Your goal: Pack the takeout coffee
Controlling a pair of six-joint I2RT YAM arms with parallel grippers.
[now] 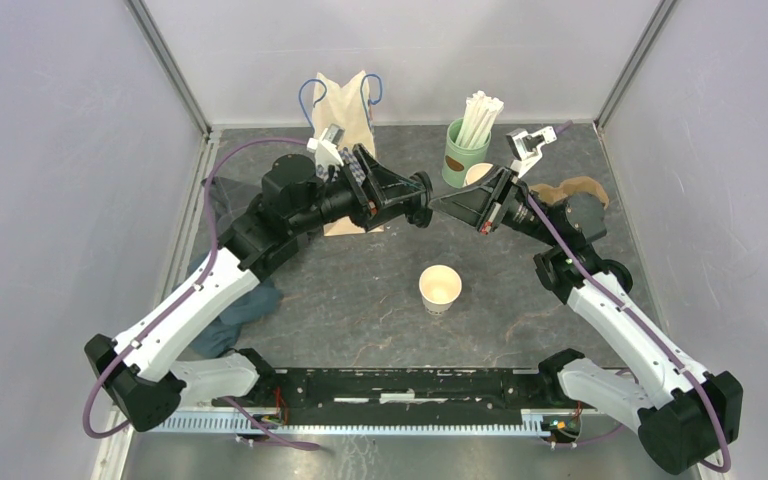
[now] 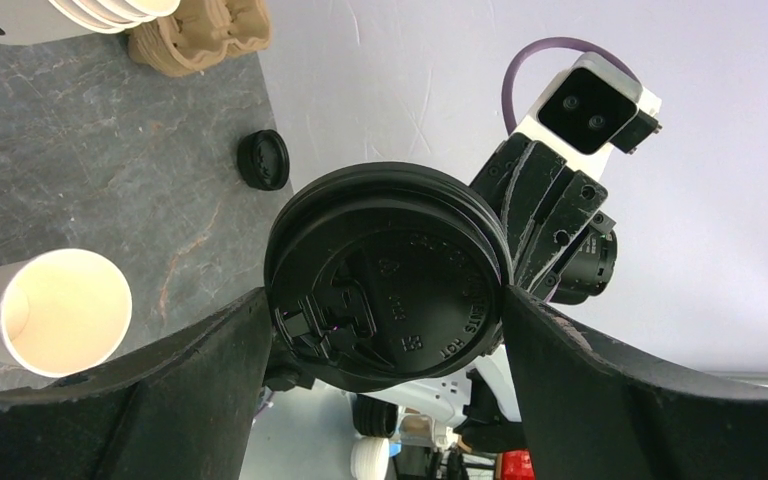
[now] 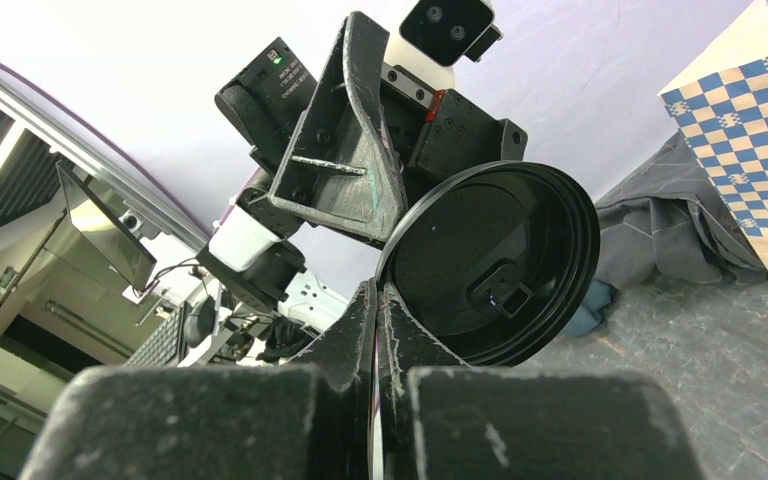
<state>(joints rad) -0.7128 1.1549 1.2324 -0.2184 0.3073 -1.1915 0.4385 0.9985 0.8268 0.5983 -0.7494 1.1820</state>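
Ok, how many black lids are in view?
2. One black lid is mid-air between the left pincer and right pincer; the second lid lies on the table near the pulp cup carrier. More may be hidden.

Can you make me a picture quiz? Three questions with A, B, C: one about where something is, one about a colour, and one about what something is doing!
1. Where is the open white paper cup?
A. Standing on the dark grey table, between the two arms
B. On top of the left arm
C. Hanging on the wall

2. What colour is the cup holding the white straws?
A. Red
B. Green
C. Blue

3. What is the right end effector doing?
A. Standing wide open with nothing in it
B. Shut on the rim of the round black plastic lid
C. Hiding out of view

Answers:
1. A, the top view shows it upright on the tabletop between the arms.
2. B, its wall is plainly green.
3. B, the right wrist view shows its fingers pressed together on the lid's edge.
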